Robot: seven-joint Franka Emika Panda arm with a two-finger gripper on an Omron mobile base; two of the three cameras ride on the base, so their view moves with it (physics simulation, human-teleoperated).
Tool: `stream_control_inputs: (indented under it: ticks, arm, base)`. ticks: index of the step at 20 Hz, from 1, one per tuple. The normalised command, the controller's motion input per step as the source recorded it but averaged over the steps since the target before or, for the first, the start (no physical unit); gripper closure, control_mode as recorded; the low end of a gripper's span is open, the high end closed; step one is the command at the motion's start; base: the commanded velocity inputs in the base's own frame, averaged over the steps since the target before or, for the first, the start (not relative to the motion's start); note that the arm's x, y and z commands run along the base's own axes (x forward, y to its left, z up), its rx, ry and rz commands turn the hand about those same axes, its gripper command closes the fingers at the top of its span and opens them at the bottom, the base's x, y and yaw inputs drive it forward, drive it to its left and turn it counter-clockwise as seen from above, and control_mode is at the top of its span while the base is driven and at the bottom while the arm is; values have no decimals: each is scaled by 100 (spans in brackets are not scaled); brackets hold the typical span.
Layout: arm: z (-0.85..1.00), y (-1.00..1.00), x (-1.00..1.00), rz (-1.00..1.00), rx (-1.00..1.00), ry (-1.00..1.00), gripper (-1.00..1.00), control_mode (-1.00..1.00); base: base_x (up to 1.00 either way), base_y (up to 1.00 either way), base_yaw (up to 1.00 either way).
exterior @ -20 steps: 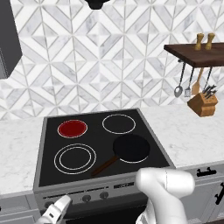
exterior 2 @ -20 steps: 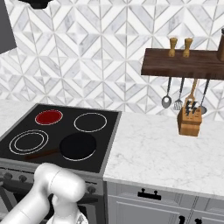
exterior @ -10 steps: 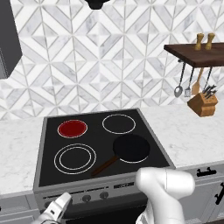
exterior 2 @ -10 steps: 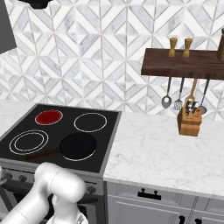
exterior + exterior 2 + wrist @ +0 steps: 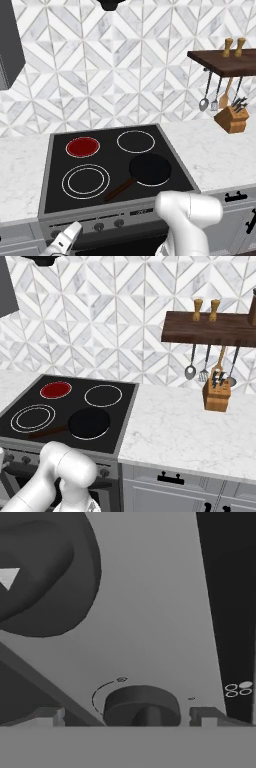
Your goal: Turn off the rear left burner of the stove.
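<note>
Four round burner zones sit on the flat black glass stove (image 5: pixel 55 192) with its grey metal rim, the biggest thing I have in front of me, set into a white marble counter (image 5: pixel 190 431). At its rear left corner the small round rear left burner (image 5: pixel 83 146) is filled solid glowing red. Beside it to the right I see a single white-outlined circle (image 5: pixel 135 141), and in front of it a larger double white-ringed circle (image 5: pixel 86 180). A black round frying pan with a brown handle (image 5: pixel 150 169) covers the front right zone, its handle pointing towards the front left.

On the wall to the right hangs a dark wooden shelf (image 5: pixel 210 329) carrying two small wooden shakers (image 5: pixel 206 309); beneath it stands a wooden knife block (image 5: pixel 217 395) on the counter.

Down at the stove's front panel my white two-finger gripper (image 5: pixel 64 238) is low at the left end, near the row of small dark knobs (image 5: pixel 99 226). From the hand camera I see one dark round knob (image 5: pixel 141 706) very close, sitting between the two finger tips (image 5: pixel 205 716), which stand apart on either side of it; I cannot tell whether they touch it. A bigger dark knob with a white triangle mark (image 5: pixel 42 569) looms at the upper left of that view.
</note>
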Motion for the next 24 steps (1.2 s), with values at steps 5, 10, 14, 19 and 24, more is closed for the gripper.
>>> stream_control_inputs:
  ticks: [5, 10, 14, 19, 24]
  arm:
    - [-8, 0, 12, 0, 0, 0, 100, -100]
    - [0, 0, 6, 1, 3, -1, 100, -100]
    - [1, -2, -10, 4, 24, -5, 100, -100]
    - [0, -11, -12, 3, 46, -15, 100, -100]
    - [0, -19, -8, 1, 56, -14, 100, -100]
  base:
    - [0, 0, 0]
    - [0, 0, 0]
    - [0, 0, 0]
    - [0, 0, 0]
    - [0, 0, 0]
